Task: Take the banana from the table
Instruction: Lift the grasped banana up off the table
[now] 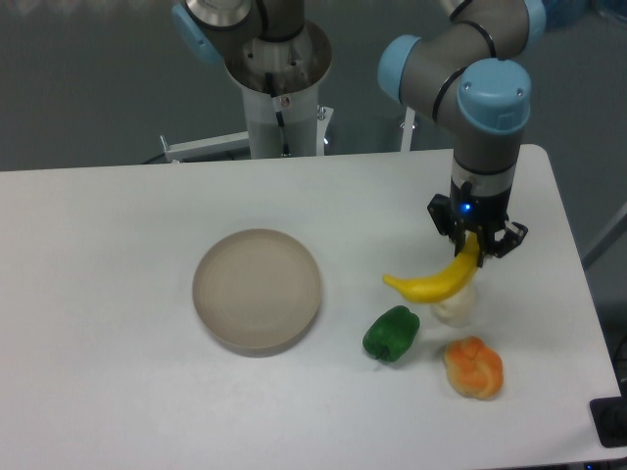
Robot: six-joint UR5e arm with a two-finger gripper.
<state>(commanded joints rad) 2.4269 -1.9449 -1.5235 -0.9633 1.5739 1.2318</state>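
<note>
Right now the banana (436,284) hangs in my grip, its upper tapered end pinched between my jaws while the rest of it curves down and away to the left. My gripper (475,242) points down at a slight tilt, closed on that upper end, with a small blue light glowing on the wrist above it. The fruit sits above the bench (118,294) rather than lying on it, and its lower tip points toward the middle of the bench. It crosses in front of a pale white rounded item (454,306), hiding the top of it; I cannot tell whether the two touch.

Just below and to the left of the banana lies a green pepper (391,333), and to the right of the pepper, near the front edge, a lumpy orange item (473,367). The pepper, the white item and the orange item sit close together in a small cluster. Well apart from them, toward the centre of the bench, rests a round greyish plate (257,290) with nothing on it.

Behind the bench stands the arm's white base column (282,108), and my own grey arm with its light-blue joint caps (493,98) reaches over the right side of the bench.
</note>
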